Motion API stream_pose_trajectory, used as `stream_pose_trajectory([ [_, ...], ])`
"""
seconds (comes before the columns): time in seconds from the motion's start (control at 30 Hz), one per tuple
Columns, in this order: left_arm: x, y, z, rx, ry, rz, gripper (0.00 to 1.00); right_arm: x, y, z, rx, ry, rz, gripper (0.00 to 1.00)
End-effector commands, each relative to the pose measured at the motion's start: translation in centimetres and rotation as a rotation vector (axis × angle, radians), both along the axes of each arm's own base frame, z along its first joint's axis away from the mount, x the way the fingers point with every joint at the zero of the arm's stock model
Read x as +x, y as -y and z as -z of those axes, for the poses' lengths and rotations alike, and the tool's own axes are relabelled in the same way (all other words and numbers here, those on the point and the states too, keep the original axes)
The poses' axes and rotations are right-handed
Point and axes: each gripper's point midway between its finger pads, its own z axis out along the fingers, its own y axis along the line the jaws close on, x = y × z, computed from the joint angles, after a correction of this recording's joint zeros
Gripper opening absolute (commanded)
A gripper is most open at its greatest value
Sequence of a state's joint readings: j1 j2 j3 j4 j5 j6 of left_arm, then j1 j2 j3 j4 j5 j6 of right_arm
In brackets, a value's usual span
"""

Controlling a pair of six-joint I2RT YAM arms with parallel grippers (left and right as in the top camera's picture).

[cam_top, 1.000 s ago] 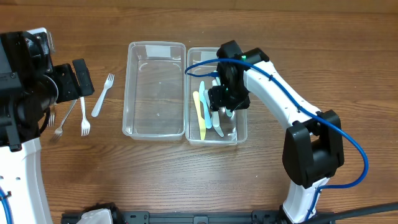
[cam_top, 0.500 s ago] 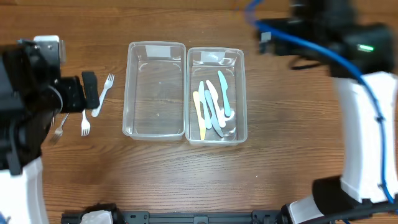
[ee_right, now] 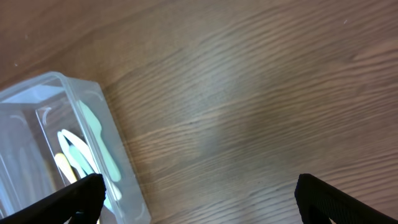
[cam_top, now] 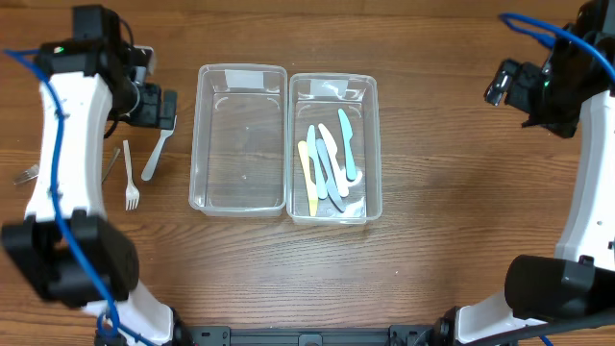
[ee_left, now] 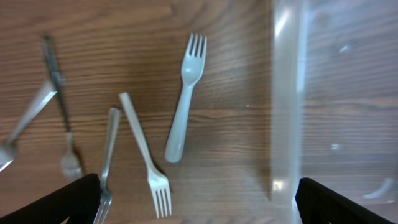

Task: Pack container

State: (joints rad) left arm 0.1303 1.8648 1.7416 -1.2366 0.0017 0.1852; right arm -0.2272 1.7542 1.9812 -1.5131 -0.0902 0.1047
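Observation:
Two clear plastic containers stand side by side mid-table. The left container [cam_top: 196, 144] is empty; the right container [cam_top: 377, 144] holds several pastel plastic knives [cam_top: 330, 163]. White plastic forks [cam_top: 159, 149] and metal forks [cam_top: 113, 160] lie left of the containers. My left gripper [cam_top: 159, 108] hangs open above them; in its wrist view a white fork [ee_left: 185, 96] lies ahead of the left gripper [ee_left: 199, 205], with the container wall [ee_left: 286, 99] to the right. My right gripper [cam_top: 502, 83] is open and empty at the far right, well off the containers.
A second white fork [ee_left: 143, 155] and metal forks [ee_left: 107, 162] lie near each other on the wood. One metal fork [cam_top: 26, 175] lies near the left table edge. The right wrist view shows bare wood and the knife container's corner [ee_right: 93, 124].
The right gripper opened, left a teal knife in the right container, and swung up and away to the far right. The left arm moved in over the forks.

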Motion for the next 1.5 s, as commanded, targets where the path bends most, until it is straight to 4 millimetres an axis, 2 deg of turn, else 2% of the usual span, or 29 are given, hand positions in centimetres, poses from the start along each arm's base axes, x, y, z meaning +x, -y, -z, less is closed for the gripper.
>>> stream_pose_trajectory([
  [0.0, 0.8, -0.3, 4.6, 0.004, -0.105, 0.051, 1.00, -0.2, -0.6, 1.3, 0.030, -0.024, -0.006, 1.00],
  [0.17, 1.6, -1.0, 9.7, -0.008, -0.184, 0.026, 1.00, -0.3, -0.6, 1.6, 0.031, -0.032, -0.007, 1.00],
  [0.43, 1.5, -1.6, 14.8, 0.012, -0.274, 0.005, 1.00, -0.3, -0.6, 1.5, 0.030, -0.030, -0.009, 1.00],
  [0.63, 0.8, -1.9, 17.1, 0.027, -0.332, -0.017, 1.00, -0.2, -0.6, 1.5, 0.030, -0.030, -0.009, 1.00],
  [0.8, 0.6, -1.6, 17.5, 0.007, -0.345, -0.023, 1.00, -0.2, -0.6, 1.5, 0.030, -0.030, -0.009, 1.00],
  [0.87, 0.4, -1.6, 17.5, 0.005, -0.355, -0.022, 0.92, -0.3, -0.6, 1.5, 0.030, -0.030, -0.009, 1.00],
  [0.97, 0.2, -1.5, 17.5, 0.004, -0.363, -0.022, 0.71, -0.3, -0.6, 1.5, 0.030, -0.030, -0.009, 1.00],
  [1.03, 0.2, -1.5, 17.5, 0.004, -0.363, -0.023, 0.63, -0.3, -0.6, 1.5, 0.030, -0.030, -0.009, 1.00],
  [1.13, 0.2, -1.5, 17.5, 0.004, -0.363, -0.026, 0.56, -0.3, -0.6, 1.5, 0.030, -0.030, -0.009, 1.00],
  [1.27, 0.2, -1.5, 17.5, 0.005, -0.362, -0.026, 0.36, -0.3, -0.6, 1.5, 0.030, -0.030, -0.010, 1.00],
  [1.47, 0.2, -1.6, 17.4, 0.008, -0.362, -0.026, 0.28, -0.3, -0.3, 1.6, 0.015, -0.034, -0.006, 1.00],
])
